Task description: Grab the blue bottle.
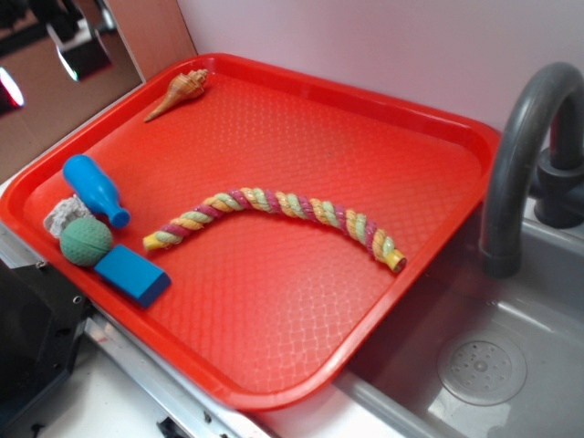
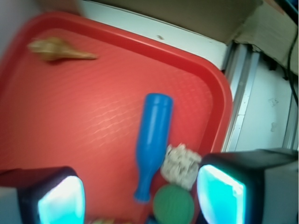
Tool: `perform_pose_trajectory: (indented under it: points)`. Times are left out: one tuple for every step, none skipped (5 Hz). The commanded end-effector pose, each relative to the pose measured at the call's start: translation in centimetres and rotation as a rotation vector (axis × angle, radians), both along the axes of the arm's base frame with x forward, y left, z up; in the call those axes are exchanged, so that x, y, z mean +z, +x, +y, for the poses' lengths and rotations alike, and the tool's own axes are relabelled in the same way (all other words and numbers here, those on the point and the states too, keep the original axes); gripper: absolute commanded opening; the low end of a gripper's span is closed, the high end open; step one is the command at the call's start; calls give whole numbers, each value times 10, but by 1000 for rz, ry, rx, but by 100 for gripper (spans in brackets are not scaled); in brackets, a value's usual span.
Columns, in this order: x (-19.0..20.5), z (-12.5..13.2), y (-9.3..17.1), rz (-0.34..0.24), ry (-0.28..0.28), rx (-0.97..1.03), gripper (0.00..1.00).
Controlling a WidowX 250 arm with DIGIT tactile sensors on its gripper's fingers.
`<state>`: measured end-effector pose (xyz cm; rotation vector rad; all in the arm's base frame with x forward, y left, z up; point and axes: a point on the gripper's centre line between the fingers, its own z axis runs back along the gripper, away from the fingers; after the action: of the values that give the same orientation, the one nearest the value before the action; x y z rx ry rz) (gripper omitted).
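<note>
The blue bottle (image 1: pixel 91 187) lies on its side near the left edge of the red tray (image 1: pixel 429 128), neck pointing toward the green ball (image 1: pixel 87 241). In the wrist view the bottle (image 2: pixel 153 140) lies between and ahead of my two fingers, neck toward me. My gripper (image 2: pixel 140 198) is open and empty, held above the bottle and not touching it. In the exterior view the gripper (image 1: pixel 84 47) shows only partly, blurred, at the top left above the tray.
A pale rough stone (image 1: pixel 64 214) and the green ball touch or nearly touch the bottle's neck side. A flat blue block (image 1: pixel 133 276), a coloured rope (image 1: pixel 274 212) and a shell (image 1: pixel 178 93) lie on the tray. A faucet (image 1: pixel 522 155) and sink (image 1: pixel 511 356) are at right.
</note>
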<state>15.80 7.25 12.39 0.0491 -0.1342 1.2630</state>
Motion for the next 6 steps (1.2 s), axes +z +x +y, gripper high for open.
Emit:
perform_pose_trajectory:
  points:
    - [-37,23,-13,32,69,86,100]
    - [-50,26,-19,46,76,88,100]
    - [-73,25,-22,33,113,106,100]
    - [-86,24,-21,18,117,115,100]
    - [-97,23,-19,-4,113,102,100]
    - [-106,25,-18,7,112,86,100]
